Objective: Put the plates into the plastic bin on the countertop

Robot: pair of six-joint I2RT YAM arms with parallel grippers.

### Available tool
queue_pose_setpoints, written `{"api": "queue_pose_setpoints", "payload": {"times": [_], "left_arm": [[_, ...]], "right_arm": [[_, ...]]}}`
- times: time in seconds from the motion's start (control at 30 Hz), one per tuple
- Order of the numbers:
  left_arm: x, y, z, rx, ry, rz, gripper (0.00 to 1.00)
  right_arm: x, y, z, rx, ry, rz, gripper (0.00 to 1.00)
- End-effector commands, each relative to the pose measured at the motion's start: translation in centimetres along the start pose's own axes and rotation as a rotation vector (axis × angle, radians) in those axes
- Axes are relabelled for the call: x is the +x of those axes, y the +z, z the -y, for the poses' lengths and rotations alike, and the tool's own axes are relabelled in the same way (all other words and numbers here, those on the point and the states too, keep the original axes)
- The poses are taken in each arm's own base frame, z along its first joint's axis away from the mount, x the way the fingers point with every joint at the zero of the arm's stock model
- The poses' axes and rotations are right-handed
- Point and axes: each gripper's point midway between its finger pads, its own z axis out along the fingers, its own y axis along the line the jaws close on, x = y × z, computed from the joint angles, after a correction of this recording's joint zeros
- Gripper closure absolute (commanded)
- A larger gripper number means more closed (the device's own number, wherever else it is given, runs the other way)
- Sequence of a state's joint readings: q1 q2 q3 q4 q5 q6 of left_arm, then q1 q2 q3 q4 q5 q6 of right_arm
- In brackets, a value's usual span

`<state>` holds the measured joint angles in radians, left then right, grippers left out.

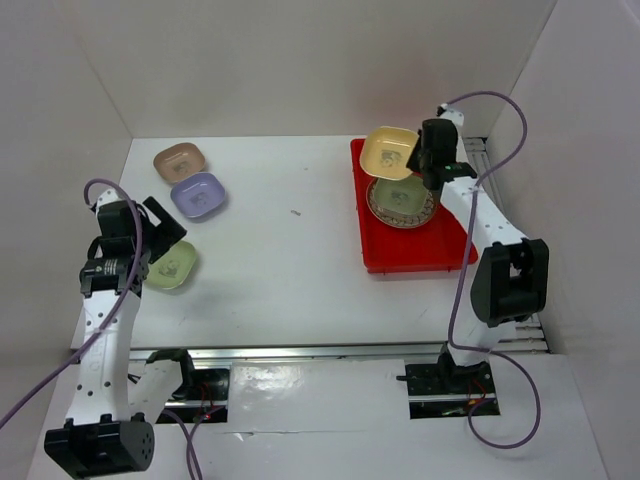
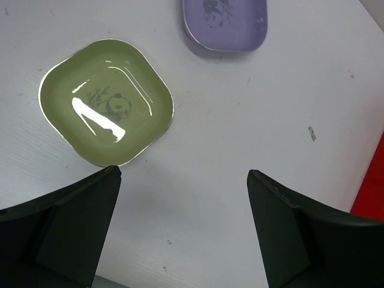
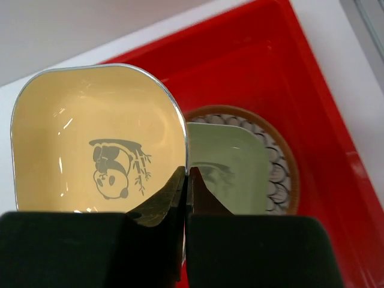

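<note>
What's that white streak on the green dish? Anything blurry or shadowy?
Left wrist view: overhead light glaring off the glossy green plate, beside its panda print; focus is sharp. Right wrist view: the yellow plate shows only faint reflections; the right gripper pinching its rim is nearly black, without detail. Top view: even light, soft shadows.

Glossy yellow plate (image 3: 96, 138) gleaming smoothly inside a shiny pale rim, green plate (image 2: 106, 102) throwing back bright white glare off its slick hollow, red plastic bin (image 3: 300, 90) shining smooth, white countertop (image 2: 252, 132) lying matt and faintly speckled, lavender plate (image 2: 225, 24) showing a softer sheen.
</note>
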<state>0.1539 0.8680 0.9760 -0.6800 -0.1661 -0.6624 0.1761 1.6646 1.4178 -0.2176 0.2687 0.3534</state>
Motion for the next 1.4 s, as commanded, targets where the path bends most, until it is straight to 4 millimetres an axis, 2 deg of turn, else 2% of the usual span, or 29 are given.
{"api": "queue_pose_setpoints", "payload": {"times": [0.0, 0.1, 0.2, 0.27, 0.3, 0.37, 0.4, 0.47, 0.5, 0.57, 0.6, 0.63, 0.67, 0.7, 0.73, 0.77, 0.8, 0.83, 0.87, 0.9, 0.93, 0.97, 1.03, 1.07, 1.17, 1.37], "left_arm": [[-0.5, 0.1, 1.7, 0.095, 0.026, 0.006, 0.00], [-0.3, 0.3, 2.1, 0.113, 0.036, -0.007, 0.00], [0.1, 0.5, 2.4, 0.126, 0.038, -0.028, 0.00], [0.4, 0.8, 2.8, 0.154, 0.048, -0.044, 0.00], [0.7, 1.0, 2.9, 0.161, 0.059, -0.059, 0.00], [0.6, 1.2, 3.4, 0.184, 0.068, -0.061, 0.00], [0.7, 1.4, 3.8, 0.198, 0.078, -0.079, 0.00], [0.5, 1.7, 4.0, 0.195, 0.078, -0.085, 0.00], [-0.1, 1.8, 4.4, 0.198, 0.064, -0.081, 0.00], [-0.2, 3.2, 4.9, 0.180, 0.035, -0.110, 0.01], [-1.1, 4.0, 5.2, 0.174, 0.034, -0.086, 0.03], [-2.2, 4.6, 5.8, 0.166, 0.006, -0.064, 0.03], [-1.7, 7.0, 5.3, 0.110, 0.009, -0.108, 0.05], [-2.0, 8.4, 5.3, 0.084, 0.010, -0.114, 0.05], [-3.2, 9.4, 6.0, 0.074, 0.010, -0.104, 0.06], [-3.0, 10.7, 5.9, 0.044, 0.014, -0.132, 0.06], [-1.6, 13.3, 5.2, -0.004, 0.020, -0.189, 0.07], [-1.4, 14.3, 5.0, -0.030, 0.010, -0.201, 0.07], [-2.1, 15.1, 5.4, -0.039, 0.001, -0.190, 0.07], [-2.1, 16.0, 5.2, -0.061, -0.010, -0.194, 0.07], [-1.9, 16.8, 4.9, -0.084, -0.006, -0.205, 0.07], [-1.8, 18.3, 4.8, -0.118, -0.026, -0.212, 0.09], [-0.9, 19.5, 3.9, -0.177, -0.033, -0.248, 0.10], [-0.3, 21.0, 3.3, -0.228, -0.048, -0.266, 0.10], [1.8, 23.6, 1.8, -0.304, -0.038, -0.324, 0.12], [3.4, 26.8, 0.2, -0.351, -0.001, -0.326, 0.13]], "right_arm": [[3.0, 1.3, 2.6, 0.016, 0.031, -0.073, 1.00], [3.9, 2.0, 4.6, 0.031, 0.075, -0.087, 1.00], [4.9, 3.0, 5.8, 0.055, 0.090, -0.098, 1.00], [5.2, 3.5, 6.1, 0.053, 0.107, -0.097, 0.97], [5.4, 3.6, 6.1, 0.052, 0.107, -0.096, 0.92], [4.9, 3.7, 5.6, 0.025, 0.112, -0.079, 0.76], [4.7, 3.7, 5.6, 0.022, 0.104, -0.071, 0.45], [3.6, 3.7, 5.5, 0.025, 0.093, -0.046, 0.19], [3.2, 3.4, 5.1, 0.021, 0.081, -0.034, 0.00], [1.9, 2.7, 4.0, 0.009, 0.064, -0.011, 0.00], [2.1, 2.2, 2.4, -0.007, 0.021, -0.004, 0.00], [1.4, 1.2, 0.9, -0.027, -0.004, 0.014, 0.00], [1.2, 0.5, -0.7, -0.054, -0.035, 0.023, 0.00], [1.6, 0.0, -2.2, -0.069, -0.067, 0.022, 0.00], [2.3, -1.4, -5.2, -0.122, -0.106, 0.020, 0.00], [3.0, -2.0, -6.7, -0.153, -0.130, 0.013, 0.00], [3.5, -2.4, -7.8, -0.176, -0.141, 0.008, 0.00], [3.9, -3.7, -9.8, -0.222, -0.155, 0.010, 0.00], [3.6, -4.5, -10.8, -0.248, -0.154, 0.026, 0.00], [4.6, -4.7, -11.7, -0.287, -0.161, 0.016, 0.00], [4.3, -5.6, -12.8, -0.324, -0.160, 0.028, 0.00], [5.5, -6.3, -13.8, -0.348, -0.177, 0.010, 0.00], [6.0, -7.0, -15.2, -0.389, -0.184, 0.010, 0.00], [6.5, -7.7, -16.0, -0.411, -0.193, 0.004, 0.00], [6.3, -8.8, -17.3, -0.450, -0.201, 0.026, 0.00], [5.9, -9.6, -16.8, -0.480, -0.190, 0.064, 0.00]]}}
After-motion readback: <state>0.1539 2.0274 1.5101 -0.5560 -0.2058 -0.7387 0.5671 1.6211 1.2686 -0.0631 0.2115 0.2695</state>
